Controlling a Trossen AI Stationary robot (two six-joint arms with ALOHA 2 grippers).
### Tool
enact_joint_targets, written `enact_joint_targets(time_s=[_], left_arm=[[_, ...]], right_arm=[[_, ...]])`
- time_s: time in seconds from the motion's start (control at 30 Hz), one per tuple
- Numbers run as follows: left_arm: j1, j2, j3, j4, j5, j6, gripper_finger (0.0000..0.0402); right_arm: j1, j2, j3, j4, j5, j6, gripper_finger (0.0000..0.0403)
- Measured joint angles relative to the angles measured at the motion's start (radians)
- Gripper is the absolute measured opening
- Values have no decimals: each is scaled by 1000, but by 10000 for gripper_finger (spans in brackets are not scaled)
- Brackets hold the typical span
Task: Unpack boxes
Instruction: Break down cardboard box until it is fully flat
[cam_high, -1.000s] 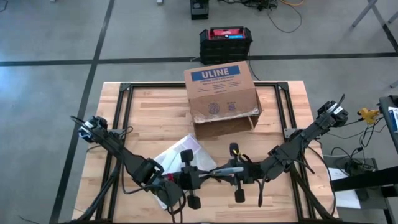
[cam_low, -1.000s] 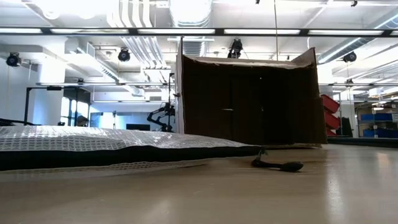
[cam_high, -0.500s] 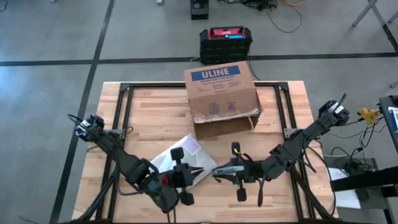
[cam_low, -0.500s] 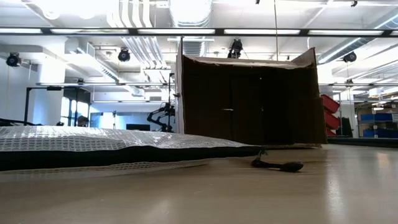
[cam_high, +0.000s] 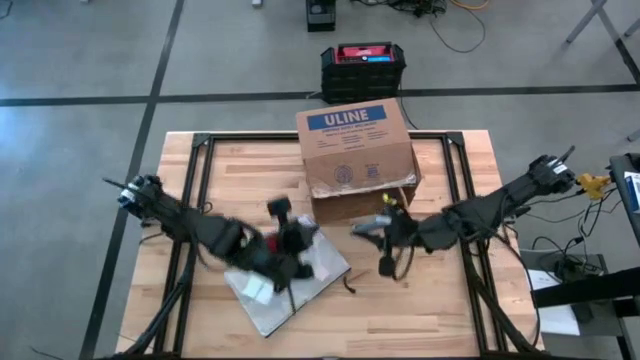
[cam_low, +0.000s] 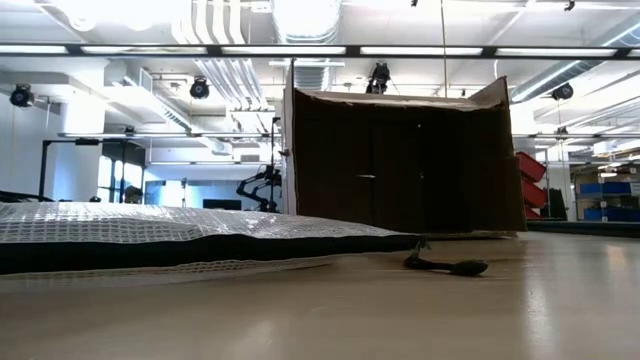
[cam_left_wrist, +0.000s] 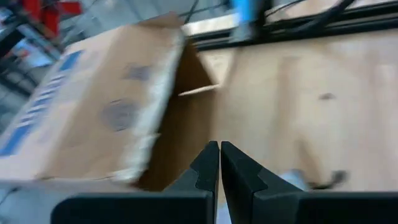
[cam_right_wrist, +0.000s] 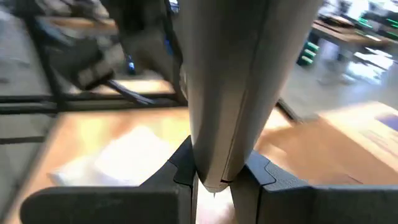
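Observation:
The brown cardboard box (cam_high: 355, 150) with the blue ULINE label lies on its side at the table's far middle, its open end (cam_left_wrist: 186, 130) facing the near edge. My left gripper (cam_high: 308, 234) is shut and holds nothing. It hovers over the clear plastic bag (cam_high: 285, 285), which lies flat on the table, and points at the box's opening; its fingertips (cam_left_wrist: 219, 163) are closed together. My right gripper (cam_high: 385, 226) is just near of the box's right corner, shut on a grey tool (cam_high: 368, 224). My right gripper pinches the grey tool between its two fingers at the tool's narrow end (cam_right_wrist: 214, 168). The tool (cam_right_wrist: 230, 87) runs from the fingertips back over the fingers toward the wrist camera. It is lifted clear of the table and points toward the table's left, about level.
A black-and-red case (cam_high: 363, 62) stands on the floor beyond the table's far edge. A small black piece (cam_low: 445, 265) lies on the wood by the bag's right corner. Black frame rails (cam_high: 200, 170) run along the table's sides.
Both grippers have drawn apart from their meeting place near the front edge and gone toward the far edge and the box, tipping up toward level. The right one carries the grey tool along. The bag and the box have stayed where they were.

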Motion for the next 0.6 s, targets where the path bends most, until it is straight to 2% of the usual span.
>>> enact_joint_targets(time_s=[0.1, 0.2, 0.37, 0.47, 0.53, 0.6], left_arm=[[113, -68, 0, -11, 42, 70, 0], [287, -115, 0, 19, 199, 161, 0], [656, -111, 0, 73, 449, 308, 0], [876, -70, 0, 162, 635, 355, 0], [993, -36, 0, 214, 765, 372, 0], [1088, -10, 0, 252, 848, 380, 0]], right_arm=[[-24, -44, 0, -122, 66, 27, 41], [-44, -67, -2, -209, 87, 42, 41], [-127, -63, -47, -271, 73, 39, 41], [-211, -60, -100, -288, -15, 50, 41], [-273, -58, -138, -295, -102, 65, 41], [-331, -57, -170, -298, -186, 67, 41]])
